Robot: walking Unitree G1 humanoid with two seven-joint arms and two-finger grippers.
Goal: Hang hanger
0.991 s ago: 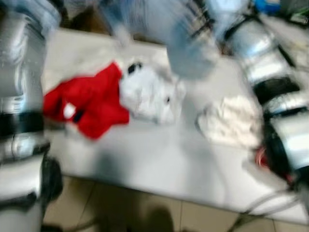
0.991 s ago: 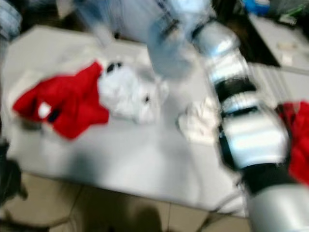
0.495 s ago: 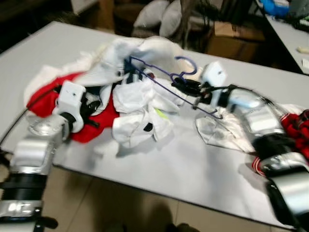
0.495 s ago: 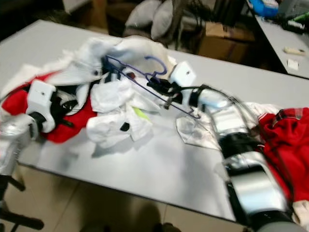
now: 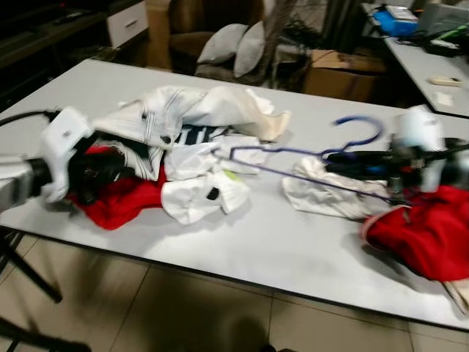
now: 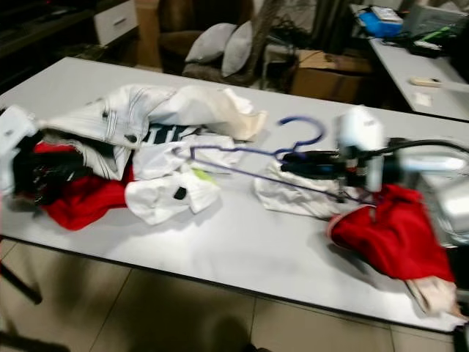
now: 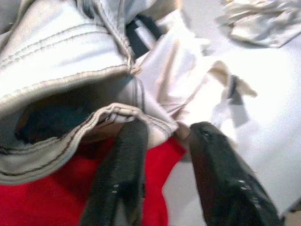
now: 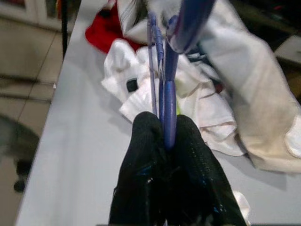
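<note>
The right gripper [image 8: 164,136] has its fingers pinched tight on the blue wire hanger [image 5: 308,155], lifting it clear of the white garments [image 5: 198,147] beyond the fingertips for hanging, while the left gripper [image 7: 162,141] hovers spread over that pile.

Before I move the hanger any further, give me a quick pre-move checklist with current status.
1. Right gripper shut on the blue hanger: ok.
2. Hanger lifted off the table: ok, though its far tip is by the white shirt; snagging cannot tell.
3. Hook free of cloth: ok.
4. Left gripper open, at the jeans and red garment, holding nothing: ok.
5. A rail to hang on: cannot tell.
</note>
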